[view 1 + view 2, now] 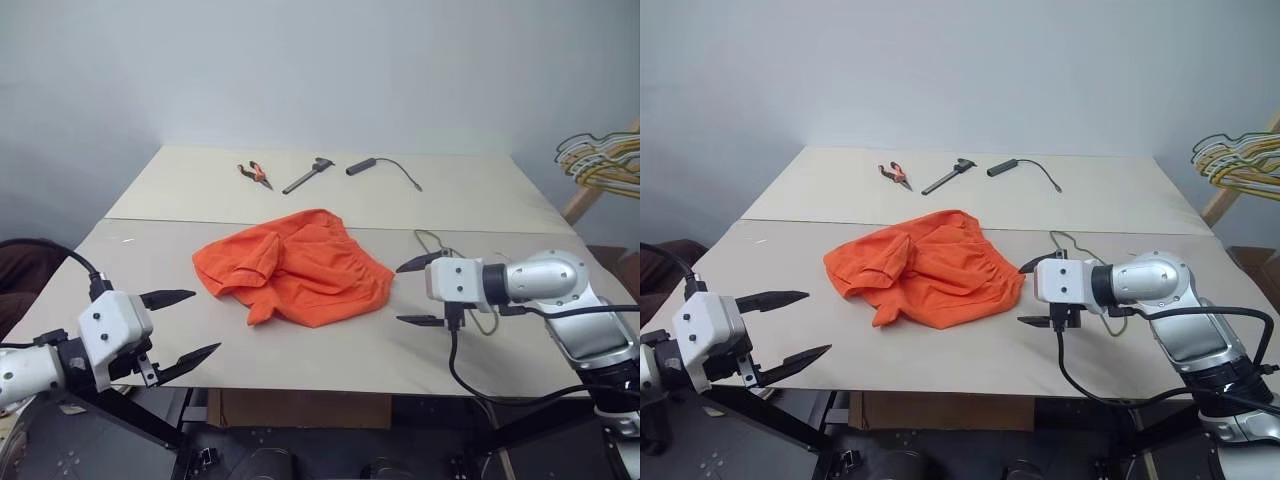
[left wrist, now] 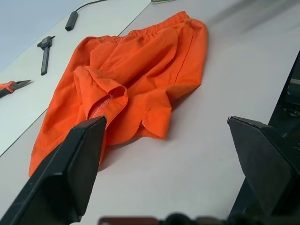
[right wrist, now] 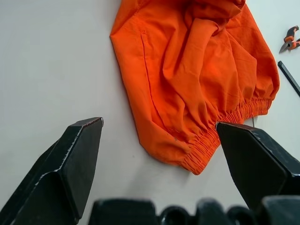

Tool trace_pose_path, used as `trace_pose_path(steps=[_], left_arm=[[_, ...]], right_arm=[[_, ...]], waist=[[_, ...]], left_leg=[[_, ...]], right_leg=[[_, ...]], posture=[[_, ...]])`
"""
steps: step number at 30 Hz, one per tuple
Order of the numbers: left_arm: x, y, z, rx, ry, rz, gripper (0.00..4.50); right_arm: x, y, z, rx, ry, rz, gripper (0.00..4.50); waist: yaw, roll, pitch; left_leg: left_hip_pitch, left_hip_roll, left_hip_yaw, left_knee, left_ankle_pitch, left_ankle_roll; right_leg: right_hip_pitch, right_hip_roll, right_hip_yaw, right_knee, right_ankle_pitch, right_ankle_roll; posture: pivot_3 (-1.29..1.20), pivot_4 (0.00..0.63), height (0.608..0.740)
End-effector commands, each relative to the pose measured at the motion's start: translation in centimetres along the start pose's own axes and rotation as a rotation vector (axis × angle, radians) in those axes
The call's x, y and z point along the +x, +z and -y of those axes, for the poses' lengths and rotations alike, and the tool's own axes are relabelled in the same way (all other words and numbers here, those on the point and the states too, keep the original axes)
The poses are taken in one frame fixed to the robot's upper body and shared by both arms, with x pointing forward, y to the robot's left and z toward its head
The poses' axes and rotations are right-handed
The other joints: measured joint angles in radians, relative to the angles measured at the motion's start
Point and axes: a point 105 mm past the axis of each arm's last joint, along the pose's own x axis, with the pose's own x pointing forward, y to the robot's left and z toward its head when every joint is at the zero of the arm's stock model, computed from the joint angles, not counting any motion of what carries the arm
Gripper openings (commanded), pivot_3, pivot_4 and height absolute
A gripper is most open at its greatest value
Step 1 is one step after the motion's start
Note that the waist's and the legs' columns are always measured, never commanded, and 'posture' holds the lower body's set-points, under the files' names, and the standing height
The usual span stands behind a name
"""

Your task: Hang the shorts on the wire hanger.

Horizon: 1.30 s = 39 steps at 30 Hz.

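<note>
The shorts (image 1: 297,265) lie crumpled in a loose heap near the middle of the pale bench (image 1: 150,250), the gathered elastic waistband turned toward the robot's right and one leg folded over on the robot's left. Nothing on the bench holds or contains anything else; every item lies loose on the bare top.

The wire hanger (image 1: 437,243) lies flat on the bench just right of the shorts, largely hidden behind the right arm, so only thin loops of wire show.

The left gripper (image 1: 185,325) hovers over the near edge of the bench, to the left of the shorts and apart from them, its two black fingers spread wide and empty. The right gripper (image 1: 420,292) sits just beside the waistband, fingers likewise spread wide, holding nothing.

Along the far side lie orange-handled pliers (image 1: 254,173), a dark hammer-like tool (image 1: 308,175) and a black cable with a cylindrical end (image 1: 380,169). A bunch of yellow and pale hangers (image 1: 603,157) hangs off the bench at far right.
</note>
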Motion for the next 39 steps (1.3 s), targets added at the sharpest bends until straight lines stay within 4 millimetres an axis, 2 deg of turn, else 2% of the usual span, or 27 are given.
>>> trace_pose_path(steps=[1,12,14,18,23,27,33,39], left_arm=[[-0.1,0.2,-0.2,0.028,0.004,-0.015,4.5],[-0.1,-0.3,-0.4,0.041,0.014,-0.034,4.5],[-0.2,-0.7,-0.5,0.056,0.002,-0.059,4.5],[-0.6,-3.0,-0.5,0.132,-0.048,-0.186,4.5],[-0.8,-3.7,-0.8,0.178,-0.13,-0.192,4.5],[1.0,-3.4,-2.0,0.243,-0.134,-0.141,4.5],[5.3,-5.1,-1.0,0.347,-0.162,-0.196,4.5],[8.5,-6.6,-0.5,0.41,-0.039,-0.226,4.5]], right_arm=[[-0.6,1.0,1.0,-0.036,-0.044,0.018,4.46],[-0.3,0.9,1.3,-0.038,-0.05,0.017,4.46],[-0.2,0.8,1.4,-0.042,-0.052,0.014,4.46],[-0.2,1.0,1.6,-0.052,-0.057,0.012,4.46],[-0.1,1.2,1.2,-0.055,-0.067,0.016,4.46],[0.3,1.2,0.9,-0.051,-0.078,0.018,4.46],[0.7,1.4,1.1,-0.045,-0.11,0.027,4.46],[0.4,1.5,0.7,-0.03,-0.117,0.018,4.46]], waist=[[0.0,0.0,0.0],[0.001,0.0,0.0],[0.0,0.0,0.0],[-0.002,0.0,0.0],[-0.005,0.0,0.0],[0.0,0.0,0.0],[-0.012,0.001,0.0],[-0.025,0.001,-0.001]], left_leg=[[0.0,0.0,0.0,0.0,0.0,0.0],[0.0,0.001,0.0,0.0,0.0,0.0],[0.0,0.001,0.0,0.0,0.0,0.0],[0.0,0.001,0.0,0.0,0.0,0.0],[0.0,0.003,0.001,0.0,-0.001,-0.001],[-0.001,0.004,0.0,0.0,0.0,-0.002],[-0.002,0.002,0.0,0.0,-0.001,-0.003],[-0.003,0.003,0.0,0.0,-0.001,-0.004]], right_leg=[[0.0,0.0,0.0,0.0,0.0,0.0],[0.0,0.0,-0.001,0.0,0.0,0.0],[0.0,0.0,-0.001,0.0,-0.001,-0.001],[0.0,0.001,-0.002,0.0,-0.002,-0.003],[-0.001,0.001,-0.003,0.0,-0.002,-0.004],[0.0,0.0,-0.006,0.0,-0.003,-0.005],[0.0,0.001,-0.006,0.0,0.001,0.0],[-0.001,0.002,-0.006,0.0,0.001,0.0]], posture=[[0.29,0.0,0.74],[0.29,0.0,0.74],[0.28,0.0,0.74],[0.26,0.0,0.74],[0.23,0.0,0.74],[0.22,0.0,0.74],[0.2,0.0,0.74],[0.19,0.0,0.74]])
